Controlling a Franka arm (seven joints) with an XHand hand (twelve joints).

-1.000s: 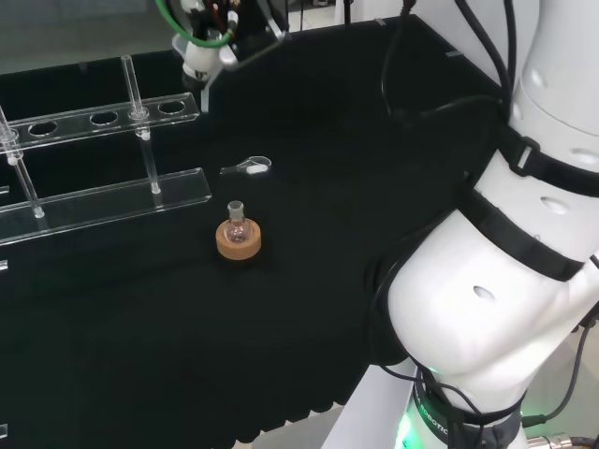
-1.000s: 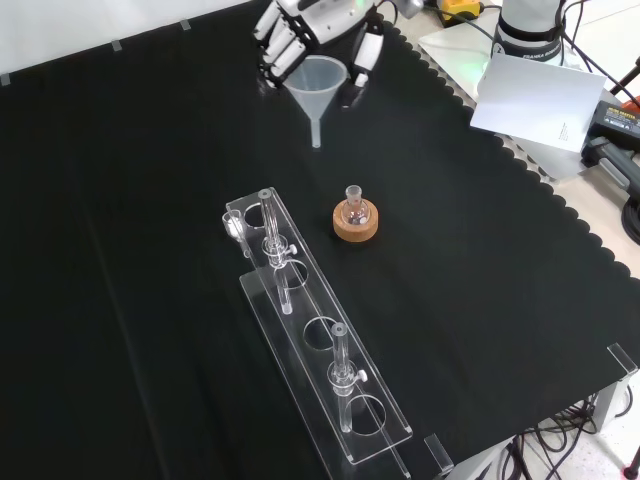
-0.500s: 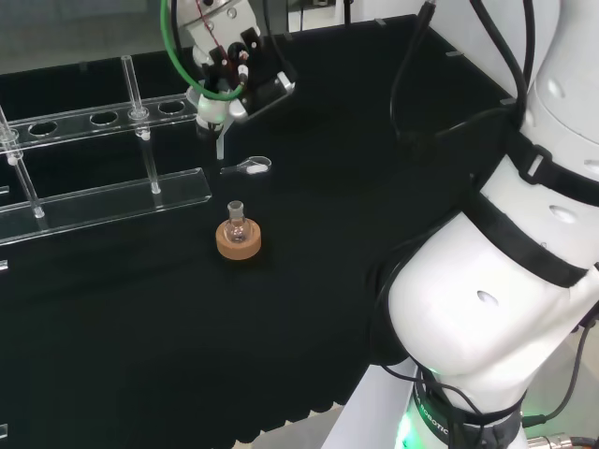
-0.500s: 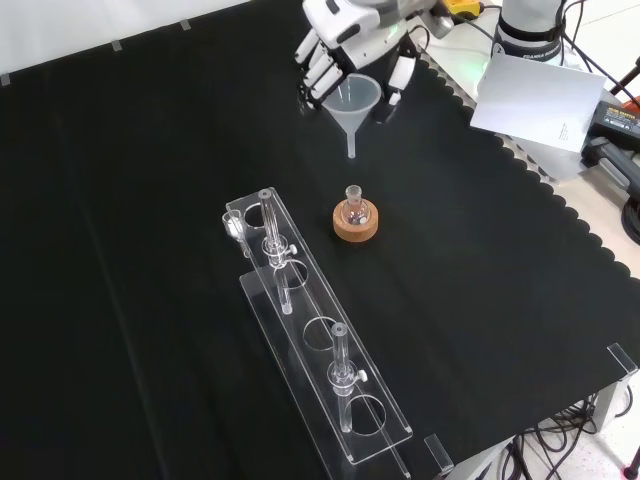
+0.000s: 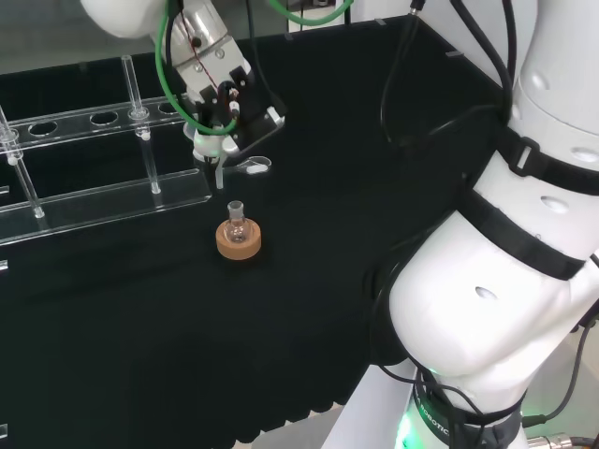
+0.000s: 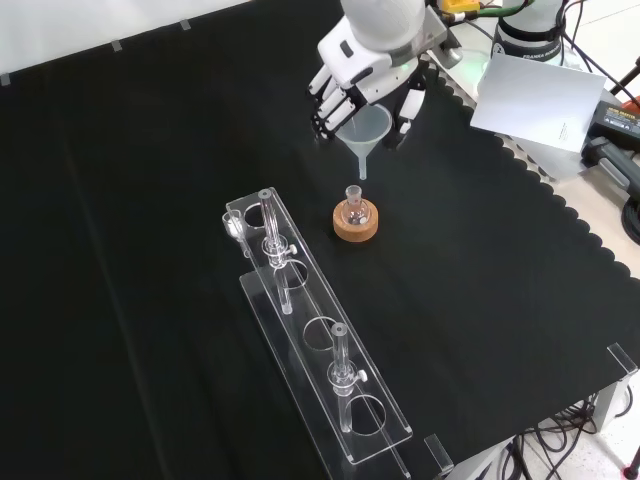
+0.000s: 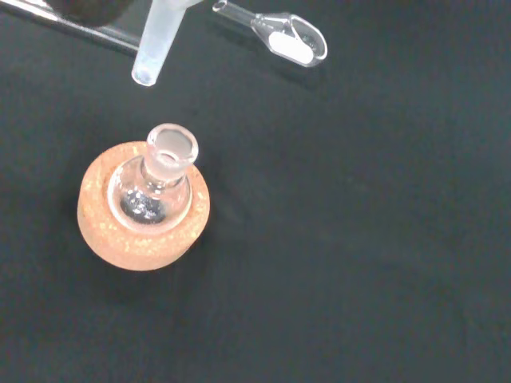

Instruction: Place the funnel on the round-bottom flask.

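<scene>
Hand (image 6: 372, 62): black and white, reaching in from the top of the front view, palm facing downward. Fingers (image 6: 330, 103) and thumb curling around the funnel (image 6: 366, 128) just beneath the palm, carrying it stem-down. In the head view, hand (image 5: 217, 94) hanging off the white wrist link, green cable looping beside it.
</scene>
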